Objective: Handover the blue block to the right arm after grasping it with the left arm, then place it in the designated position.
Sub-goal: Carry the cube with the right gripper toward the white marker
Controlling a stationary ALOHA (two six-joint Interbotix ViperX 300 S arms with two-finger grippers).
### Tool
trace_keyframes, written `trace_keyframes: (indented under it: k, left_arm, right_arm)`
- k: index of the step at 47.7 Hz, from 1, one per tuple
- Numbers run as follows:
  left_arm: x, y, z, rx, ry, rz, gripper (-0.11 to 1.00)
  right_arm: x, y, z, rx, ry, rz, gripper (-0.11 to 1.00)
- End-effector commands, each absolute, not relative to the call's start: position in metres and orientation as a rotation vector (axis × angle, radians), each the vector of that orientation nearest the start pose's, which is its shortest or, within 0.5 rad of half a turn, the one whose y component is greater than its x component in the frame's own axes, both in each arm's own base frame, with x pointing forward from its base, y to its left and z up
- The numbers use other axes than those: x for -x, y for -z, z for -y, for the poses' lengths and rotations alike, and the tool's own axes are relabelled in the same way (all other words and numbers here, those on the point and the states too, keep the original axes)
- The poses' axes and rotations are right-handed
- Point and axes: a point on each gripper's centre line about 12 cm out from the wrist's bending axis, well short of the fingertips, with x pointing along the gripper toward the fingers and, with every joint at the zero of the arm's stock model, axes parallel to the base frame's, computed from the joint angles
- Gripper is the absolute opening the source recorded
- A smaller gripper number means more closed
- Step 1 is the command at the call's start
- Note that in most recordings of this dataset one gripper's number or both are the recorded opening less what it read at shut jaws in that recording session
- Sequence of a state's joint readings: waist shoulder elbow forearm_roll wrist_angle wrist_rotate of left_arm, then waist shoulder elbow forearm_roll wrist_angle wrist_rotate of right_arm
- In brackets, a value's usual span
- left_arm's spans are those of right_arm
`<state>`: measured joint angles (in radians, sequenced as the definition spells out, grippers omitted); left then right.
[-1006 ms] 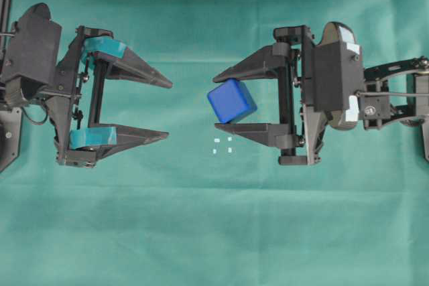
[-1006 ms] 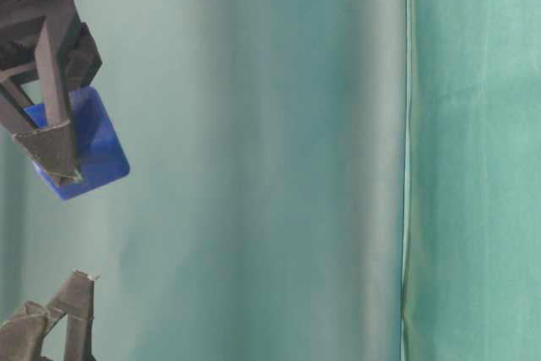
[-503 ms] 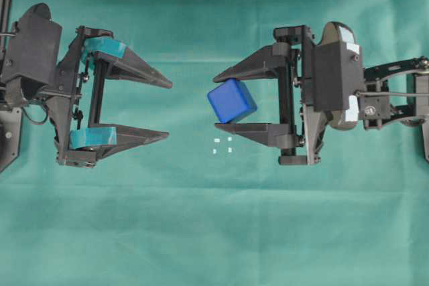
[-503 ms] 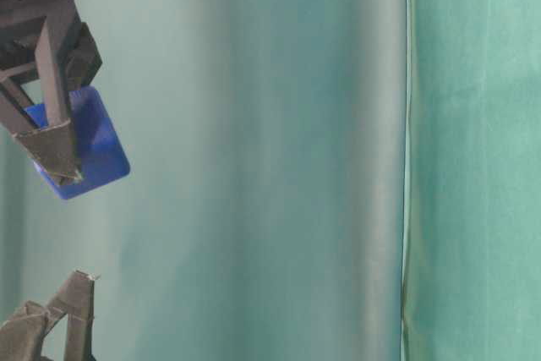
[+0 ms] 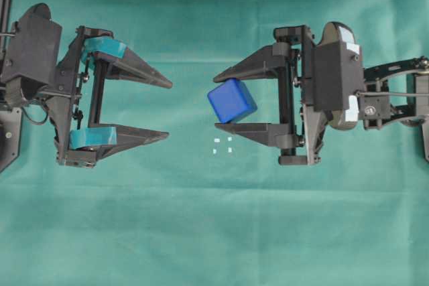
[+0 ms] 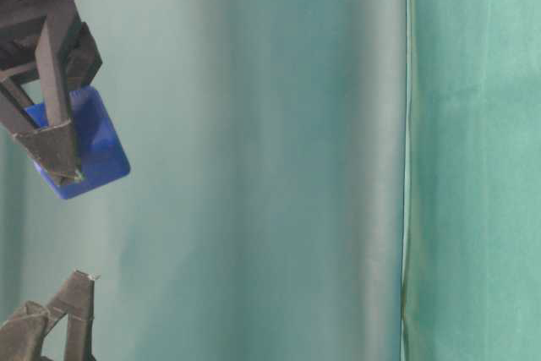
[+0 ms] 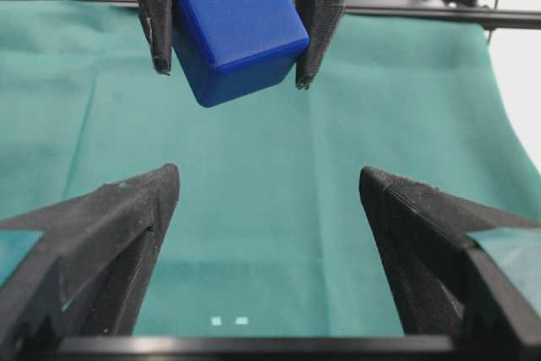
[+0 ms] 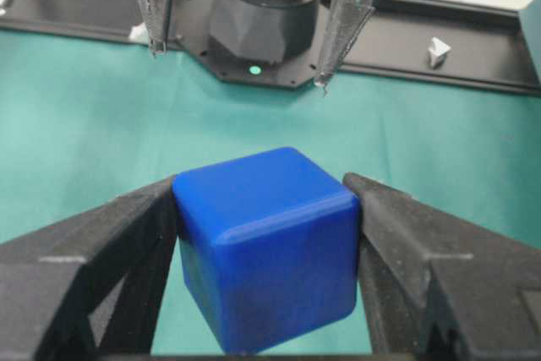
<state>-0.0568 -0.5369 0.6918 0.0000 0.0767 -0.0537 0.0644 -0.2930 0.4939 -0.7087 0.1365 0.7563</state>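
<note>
The blue block (image 5: pixel 232 100) hangs tilted above the green cloth, pinched between the plain black fingers of my right gripper (image 5: pixel 216 101), which is shut on it. The right wrist view shows the blue block (image 8: pixel 266 243) wedged between both fingertips. My left gripper (image 5: pixel 167 110), with teal tape bands, stands wide open and empty a short way to the left, facing the block. From the left wrist the blue block (image 7: pixel 238 30) appears ahead and higher, apart from my fingers. The designated position (image 5: pixel 223 145), four tiny white marks, lies on the cloth just below and left of the block.
Green cloth (image 5: pixel 214 232) covers the table. A vertical seam or edge (image 6: pixel 406 158) runs through the table-level view. Black frame rails and the left arm's base (image 8: pixel 258 27) stand at the far edge in the right wrist view.
</note>
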Motion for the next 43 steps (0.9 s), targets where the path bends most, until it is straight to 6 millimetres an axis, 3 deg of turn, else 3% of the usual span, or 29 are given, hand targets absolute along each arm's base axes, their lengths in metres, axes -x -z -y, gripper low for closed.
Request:
trace_keyframes:
  k: [1,16,43]
  left_arm:
    - [-0.309,-0.352,0.019,0.047,0.056,-0.204,1.00]
    - [-0.309,-0.351,0.019,0.049,0.054,-0.206,1.00]
    - [-0.309,-0.352,0.017,0.046,0.050,-0.204,1.00]
  right_arm:
    - [-0.373,-0.352,-0.014,-0.034,0.030,-0.264,0.63]
    - [-0.372,-0.349,-0.012,-0.041,0.058,-0.295,0.63]
    - [-0.361,-0.319,-0.005,-0.117,0.202,-0.526,0.63]
